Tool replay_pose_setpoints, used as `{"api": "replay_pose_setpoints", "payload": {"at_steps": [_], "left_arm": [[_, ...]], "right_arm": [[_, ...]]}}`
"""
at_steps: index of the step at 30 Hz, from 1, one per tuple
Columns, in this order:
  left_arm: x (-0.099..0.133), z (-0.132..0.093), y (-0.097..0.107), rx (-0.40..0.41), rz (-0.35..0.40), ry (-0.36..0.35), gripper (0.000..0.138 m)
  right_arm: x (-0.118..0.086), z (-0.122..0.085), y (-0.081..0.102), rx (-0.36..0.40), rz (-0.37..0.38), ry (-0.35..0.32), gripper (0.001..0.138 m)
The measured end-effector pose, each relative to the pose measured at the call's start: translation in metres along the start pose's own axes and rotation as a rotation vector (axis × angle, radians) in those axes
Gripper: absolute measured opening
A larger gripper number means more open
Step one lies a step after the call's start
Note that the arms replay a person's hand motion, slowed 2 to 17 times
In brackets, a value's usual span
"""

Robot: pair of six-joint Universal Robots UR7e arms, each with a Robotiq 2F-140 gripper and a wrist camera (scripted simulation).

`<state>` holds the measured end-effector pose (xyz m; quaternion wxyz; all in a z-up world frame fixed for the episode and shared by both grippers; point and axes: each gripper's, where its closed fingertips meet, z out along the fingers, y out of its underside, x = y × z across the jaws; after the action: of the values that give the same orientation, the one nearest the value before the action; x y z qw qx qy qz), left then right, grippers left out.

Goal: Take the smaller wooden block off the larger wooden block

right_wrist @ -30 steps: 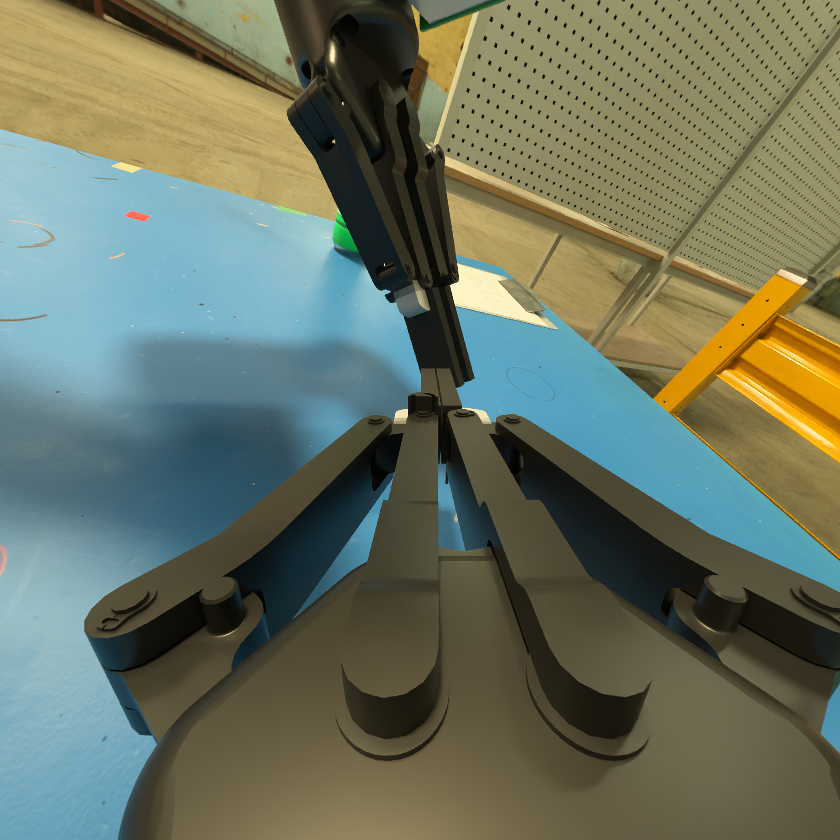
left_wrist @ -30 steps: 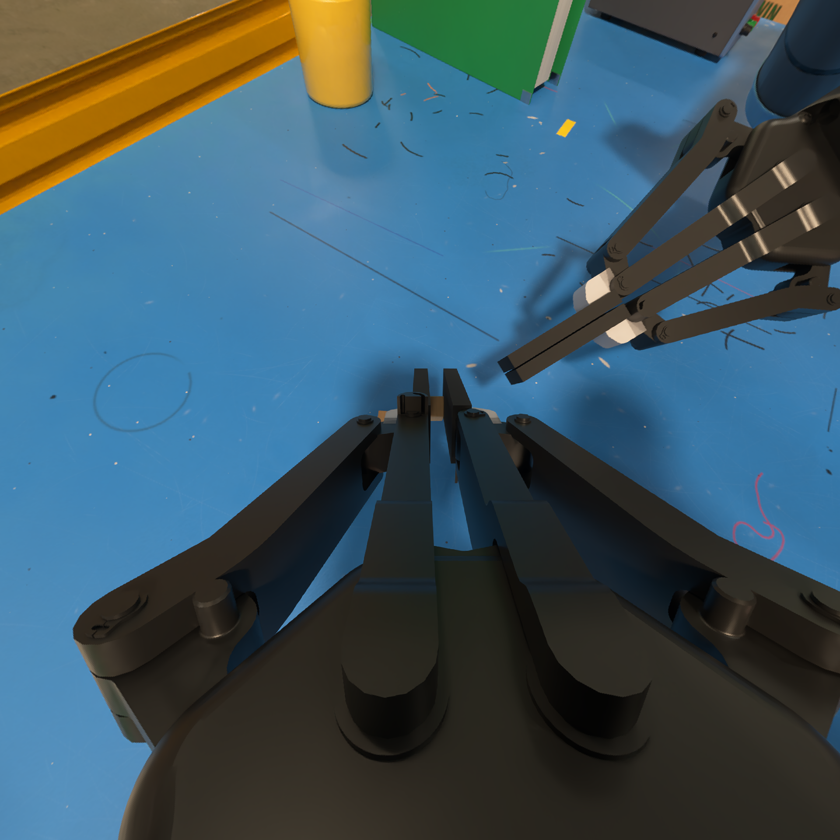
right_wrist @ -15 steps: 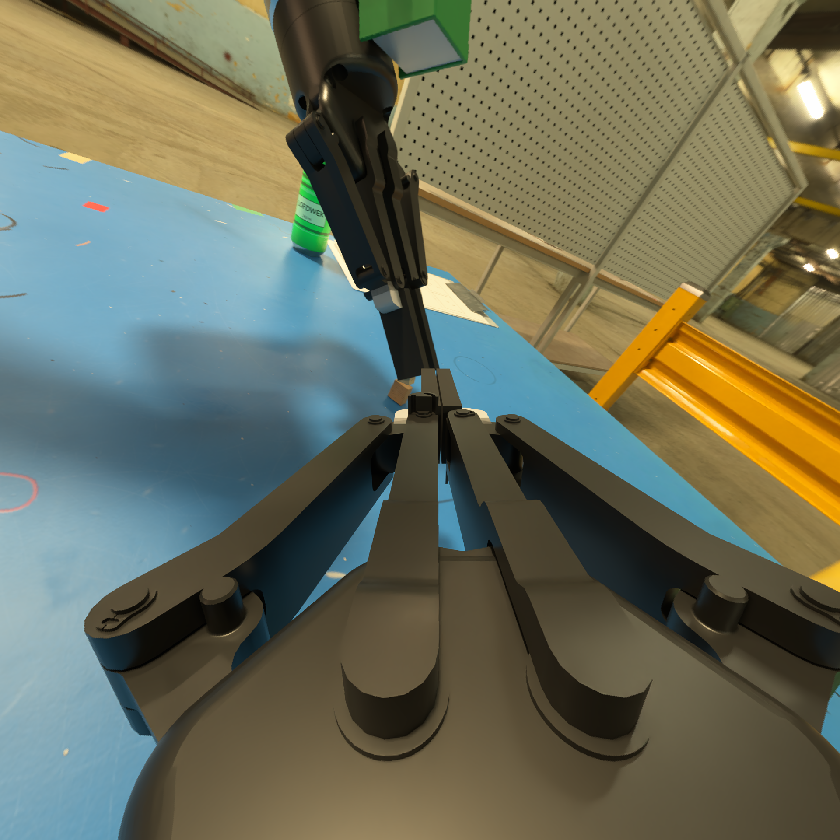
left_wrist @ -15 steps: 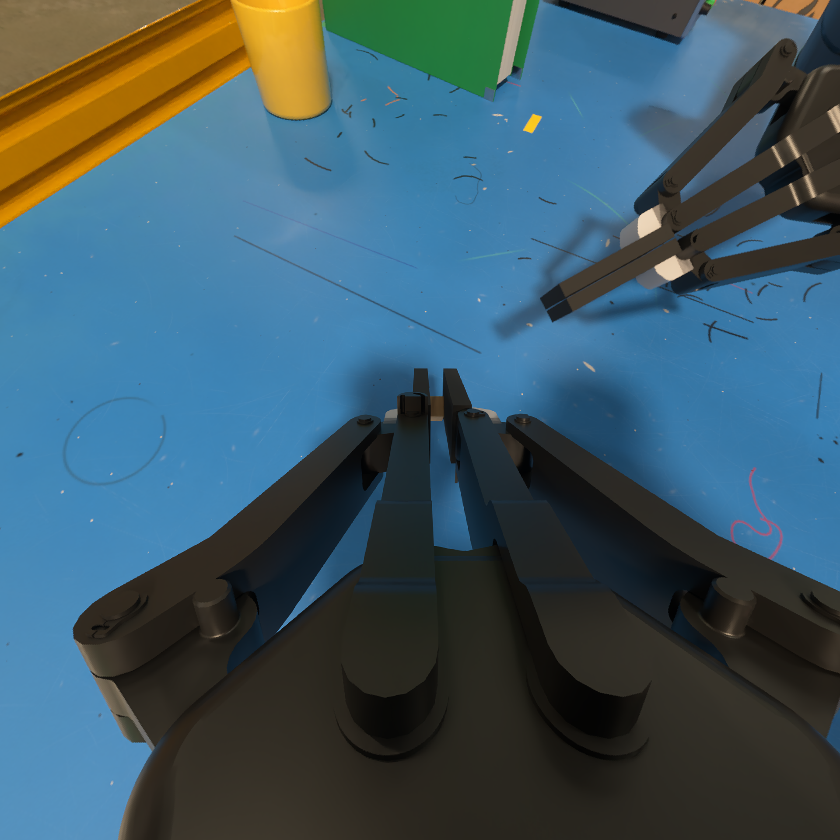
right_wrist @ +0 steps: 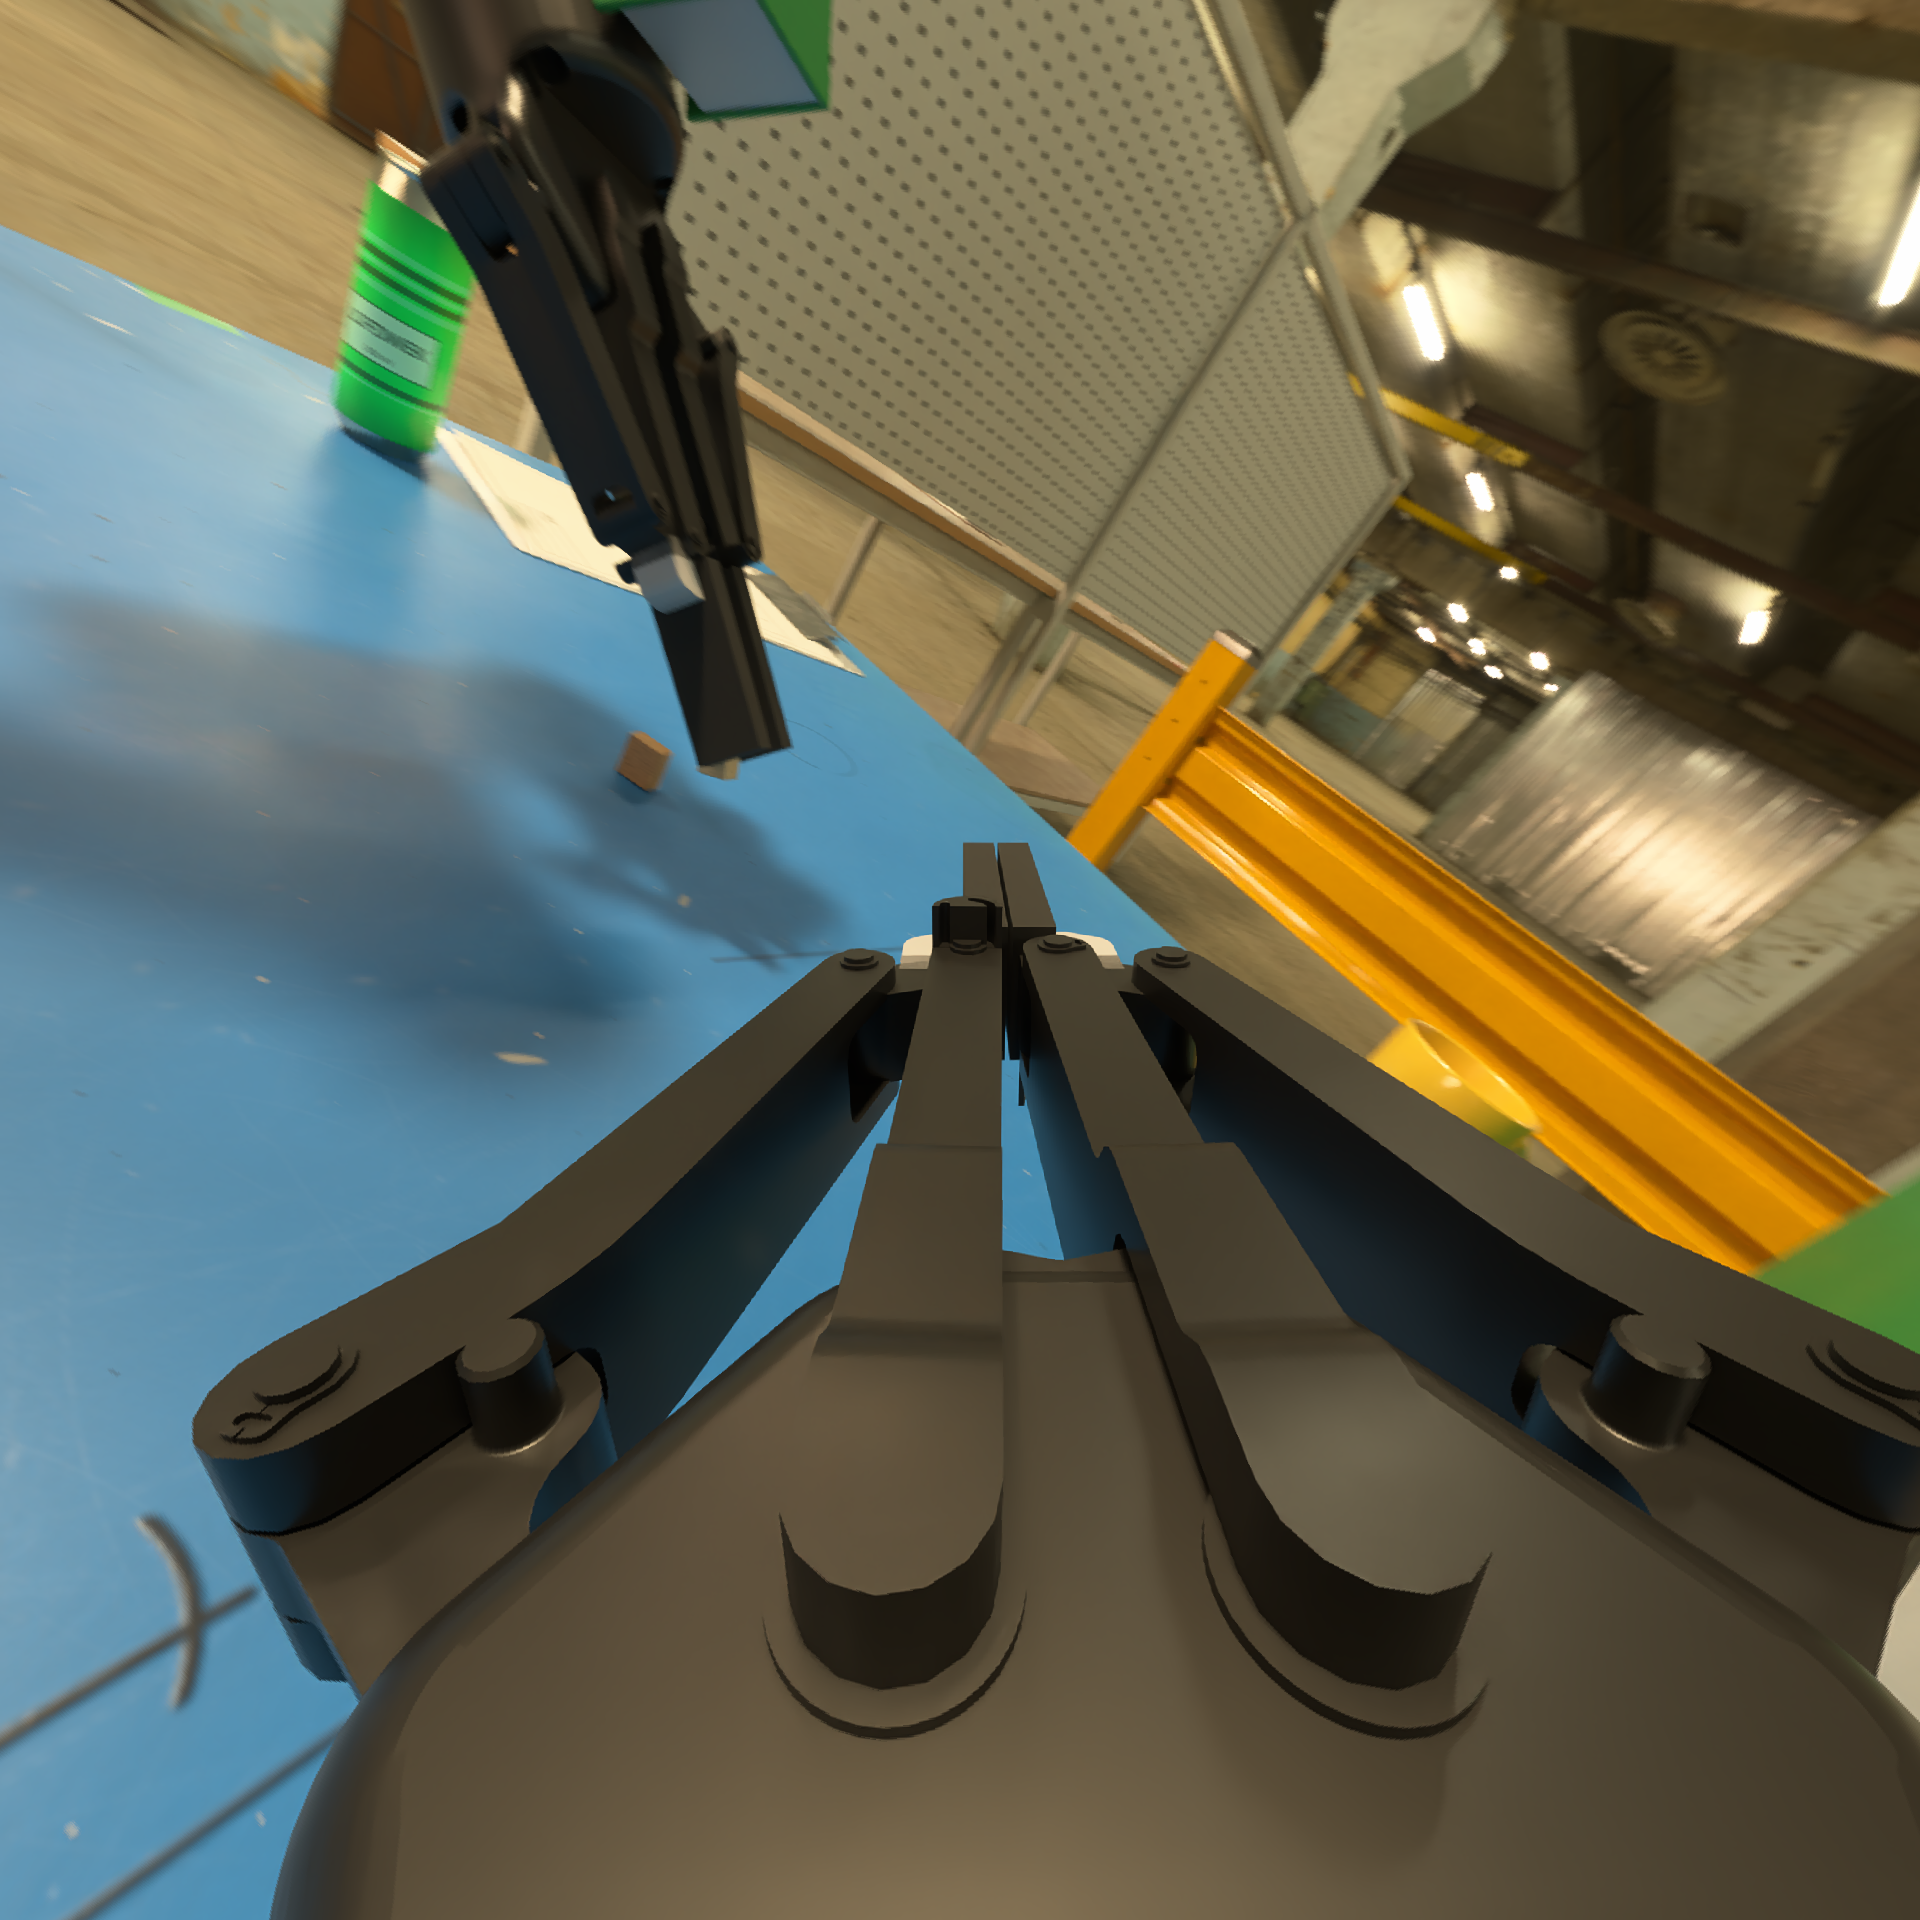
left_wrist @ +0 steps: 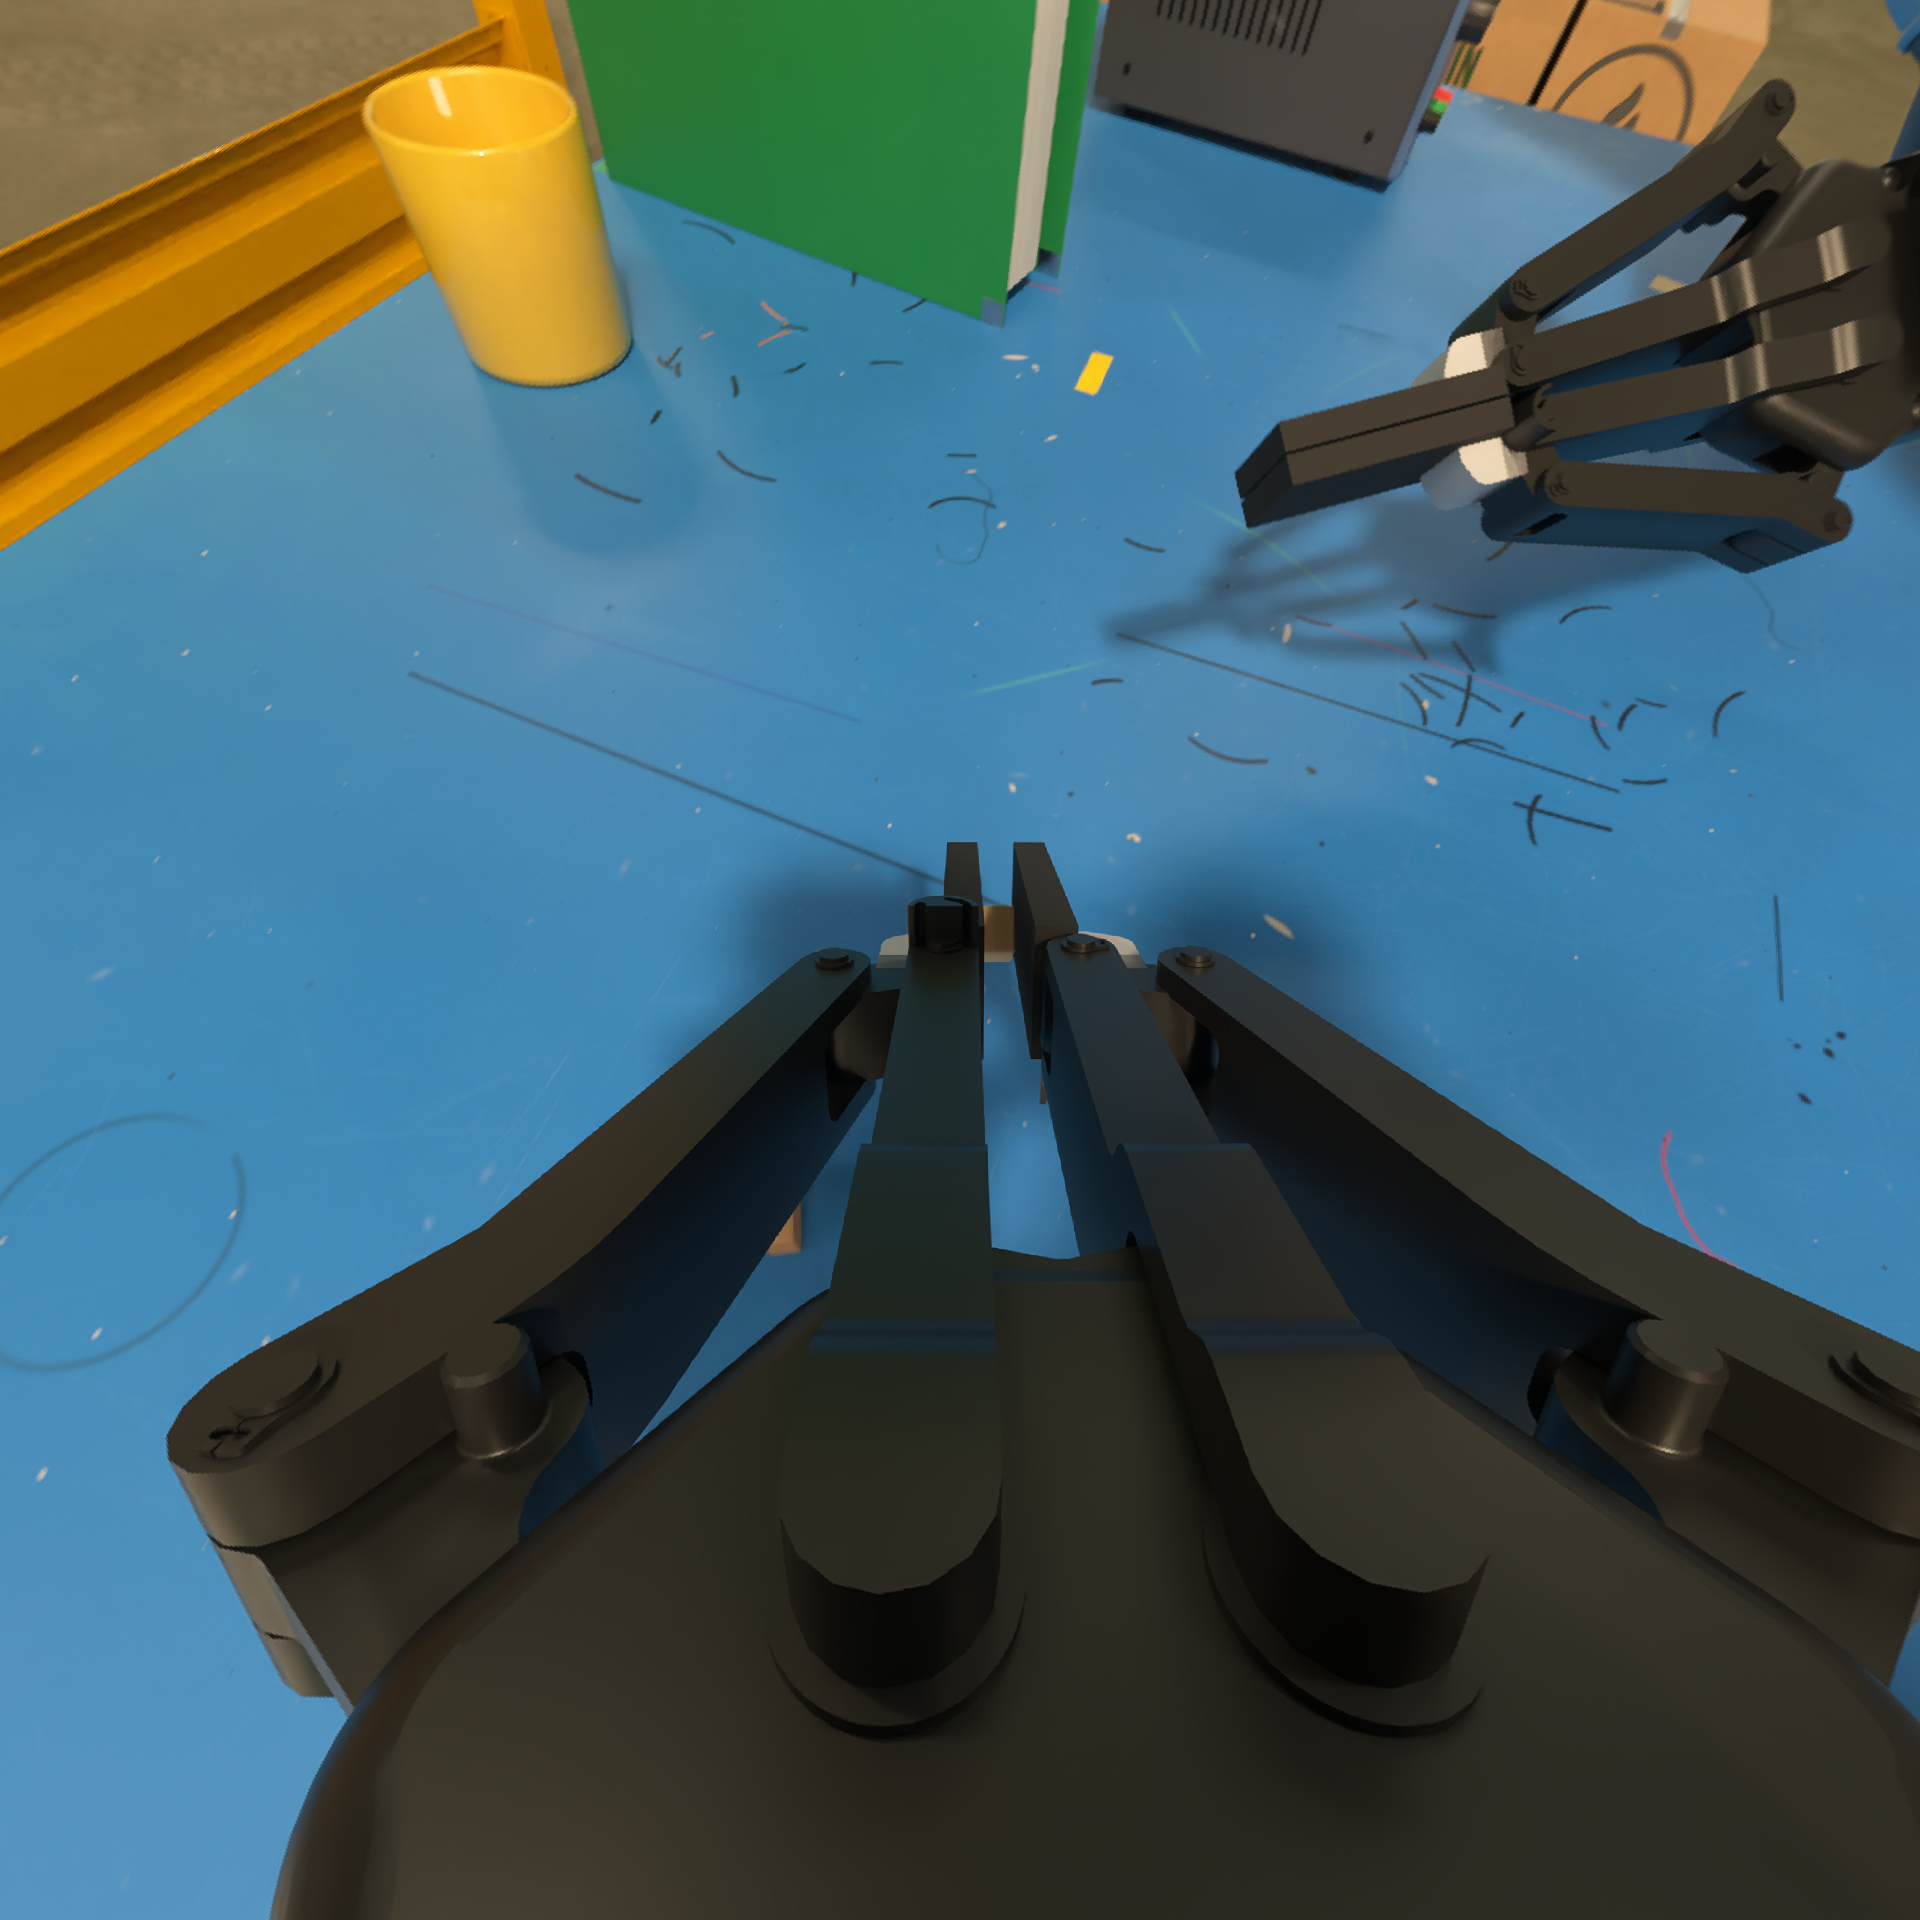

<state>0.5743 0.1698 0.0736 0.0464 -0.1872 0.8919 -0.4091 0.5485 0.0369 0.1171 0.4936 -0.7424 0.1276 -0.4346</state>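
My left gripper point(left_wrist: 995, 868) is shut on the smaller wooden block point(left_wrist: 997, 920), a pale sliver showing between its fingers. In the right wrist view the left gripper point(right_wrist: 740, 750) hangs just above the blue table point(right_wrist: 260, 831), with the block's end point(right_wrist: 719, 770) poking out below its tips. The larger wooden block point(right_wrist: 642, 758) sits on the table just beside those tips, apart from them. A corner of it point(left_wrist: 787, 1236) shows under my left linkage. My right gripper point(right_wrist: 997, 868) is shut and empty. It also shows far right in the left wrist view point(left_wrist: 1262, 483).
A yellow cup point(left_wrist: 499, 229), a green book point(left_wrist: 810, 135), a dark grey device point(left_wrist: 1268, 73) and a cardboard box point(left_wrist: 1621, 62) stand at the table's far side. A yellow rail point(left_wrist: 156, 281) runs along the edge. A green can point(right_wrist: 400, 312) and paper sheet point(right_wrist: 520, 509) lie behind the left gripper.
My right gripper has drawn back from the left gripper and tilted upward. The left gripper has moved off with the smaller block, and the larger block now shows alone on the table.
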Motion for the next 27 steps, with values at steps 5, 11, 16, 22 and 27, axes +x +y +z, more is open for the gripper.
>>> {"api": "replay_pose_setpoints", "payload": {"at_steps": [5, 11, 16, 22, 27], "left_arm": [[0.009, 0.015, -0.019, 0.036, 0.022, 0.050, 0.009], [0.023, 0.038, -0.043, 0.065, 0.053, 0.116, 0.009], [0.037, 0.060, -0.064, 0.080, 0.084, 0.175, 0.009], [0.058, 0.088, -0.089, 0.088, 0.121, 0.253, 0.009], [0.074, 0.111, -0.105, 0.076, 0.146, 0.309, 0.009]], "right_arm": [[0.035, -0.024, 0.019, -0.041, -0.014, 0.130, 0.001], [0.067, -0.051, 0.042, -0.059, 0.037, 0.213, 0.001], [0.084, -0.069, 0.059, -0.062, 0.094, 0.233, 0.001], [0.096, -0.083, 0.069, -0.065, 0.111, 0.240, 0.001], [0.095, -0.089, 0.070, -0.048, 0.085, 0.189, 0.001]]}}
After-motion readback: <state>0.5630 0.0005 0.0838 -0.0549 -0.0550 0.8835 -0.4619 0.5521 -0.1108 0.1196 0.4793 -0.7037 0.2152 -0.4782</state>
